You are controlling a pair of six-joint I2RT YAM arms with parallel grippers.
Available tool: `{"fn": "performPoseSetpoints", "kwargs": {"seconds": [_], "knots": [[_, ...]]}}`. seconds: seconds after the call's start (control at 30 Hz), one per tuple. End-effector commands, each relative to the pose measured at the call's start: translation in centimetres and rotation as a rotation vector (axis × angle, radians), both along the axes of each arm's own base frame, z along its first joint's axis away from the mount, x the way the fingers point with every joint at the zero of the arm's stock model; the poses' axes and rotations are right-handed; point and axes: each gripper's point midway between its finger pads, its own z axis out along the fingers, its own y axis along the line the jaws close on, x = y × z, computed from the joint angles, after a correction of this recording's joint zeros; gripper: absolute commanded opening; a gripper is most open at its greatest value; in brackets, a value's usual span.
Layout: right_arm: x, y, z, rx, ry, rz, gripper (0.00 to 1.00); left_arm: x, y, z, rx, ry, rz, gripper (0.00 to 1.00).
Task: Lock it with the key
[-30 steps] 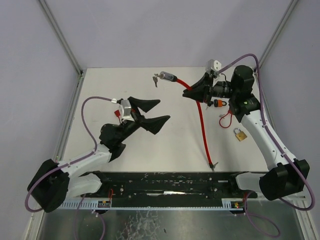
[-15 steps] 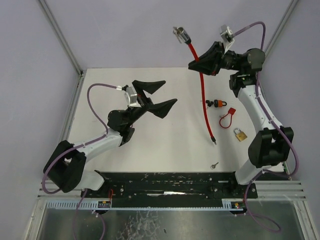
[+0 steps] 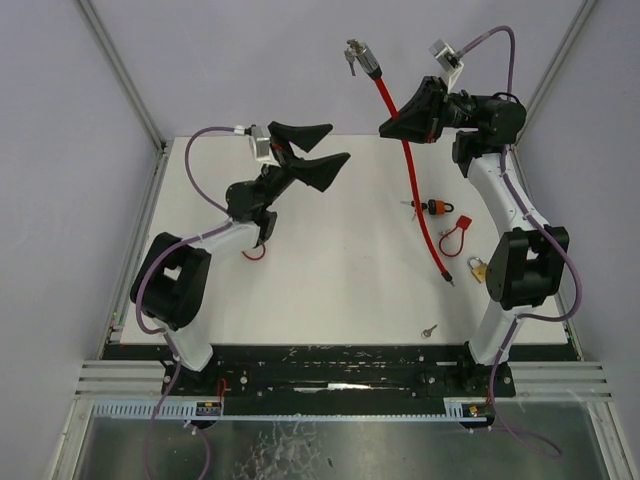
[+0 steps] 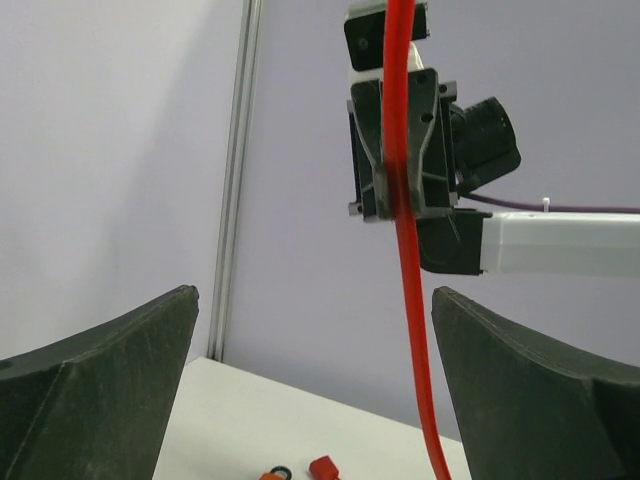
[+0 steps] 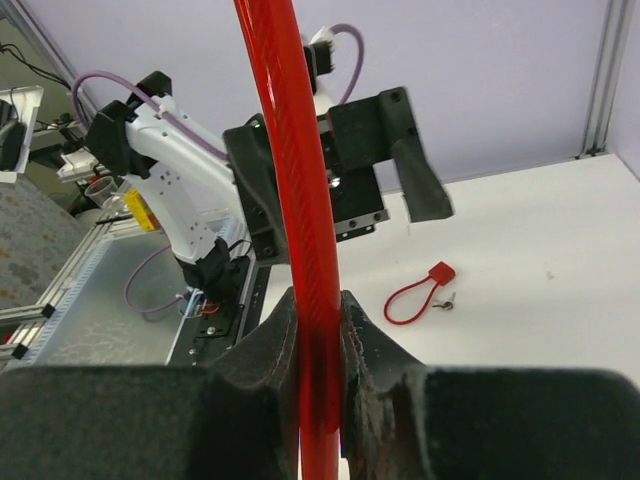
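I am gripping the red cable with my right gripper, raised well above the white table near its far edge. In my right wrist view the two fingers are pressing tight on either side of the cable, nearly closed, with only its thickness between them. The cable's lock head is sticking up and to the left above my grip, in front of the back wall. A key bunch is dangling from it, though I cannot tell whether a key is sitting in the keyhole. Below my grip the cable is hanging down, its free end reaching toward the tabletop near the brass padlock; whether it is touching the table I cannot tell. My left gripper is hovering in the air to the left of the cable, spread wide and holding nothing. From its wrist camera the cable is running down between its two fingers without touching either. An orange padlock, a small red loop lock and, near the front edge, a loose key are lying on the table apart from one another.
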Motion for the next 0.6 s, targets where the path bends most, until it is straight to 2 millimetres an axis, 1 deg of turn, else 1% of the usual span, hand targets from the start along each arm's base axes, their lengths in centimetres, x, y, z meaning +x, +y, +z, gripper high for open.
{"fn": "performPoseSetpoints", "kwargs": {"seconds": [0.0, 0.1, 0.2, 0.3, 0.37, 0.43, 0.5, 0.57], "knots": [[-1.5, 0.0, 1.4, 0.009, -0.017, 0.018, 0.0, -1.4, 0.2, 4.1, -0.07, -0.103, -0.087, 0.98], [-1.1, 0.6, 0.1, -0.001, 0.024, 0.033, 0.0, -1.6, 0.1, 4.3, -0.077, -0.091, -0.112, 0.97], [-1.9, 1.9, -1.2, -0.015, 0.039, 0.075, 0.0, -1.5, -0.4, 3.8, -0.093, -0.04, -0.158, 0.93], [-2.7, 3.1, -2.7, -0.021, 0.07, 0.11, 0.0, -2.4, -1.2, 3.9, -0.086, -0.026, -0.227, 0.87], [-2.8, 3.5, -3.3, -0.022, 0.073, 0.119, 0.0, -3.5, -1.5, 4.4, -0.081, -0.044, -0.245, 0.86], [-2.9, 3.7, -3.7, -0.024, 0.075, 0.125, 0.0, -4.1, -1.6, 4.4, -0.081, -0.057, -0.228, 0.86], [-3.2, 3.9, -4.1, -0.026, 0.078, 0.133, 0.0, -4.0, -1.4, 4.4, -0.093, -0.051, -0.21, 0.84], [-3.5, 4.3, -4.6, -0.027, 0.08, 0.143, 0.0, -3.6, -1.2, 4.4, -0.11, -0.034, -0.199, 0.8]]}}
